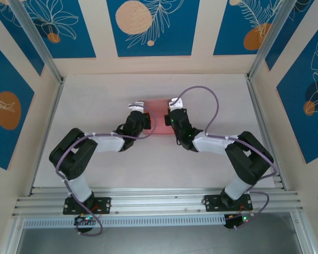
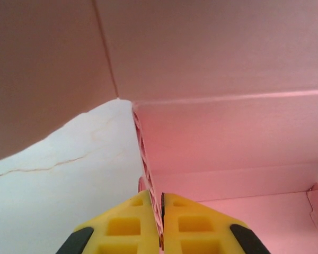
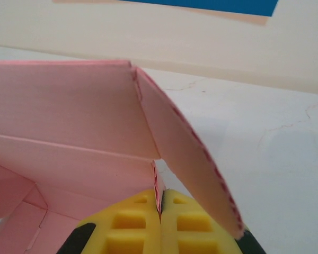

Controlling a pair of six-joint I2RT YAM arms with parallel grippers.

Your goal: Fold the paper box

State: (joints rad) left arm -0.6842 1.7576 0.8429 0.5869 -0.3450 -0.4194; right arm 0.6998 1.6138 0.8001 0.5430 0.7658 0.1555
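While we pinch the paper box (image 1: 159, 119) at the middle of the table (image 1: 159, 164), left gripper (image 2: 161, 200) clamped on one end wall and right gripper (image 3: 161, 194) on the other, uneven pulling could tear or crease the card. Its long axis seems to run left-right between our grippers, open side up.

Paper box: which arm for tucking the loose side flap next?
Probably right: the flap leans right beside the right gripper, which pinches a paper box wall; the left gripper pinches the opposite wall, steadying it.
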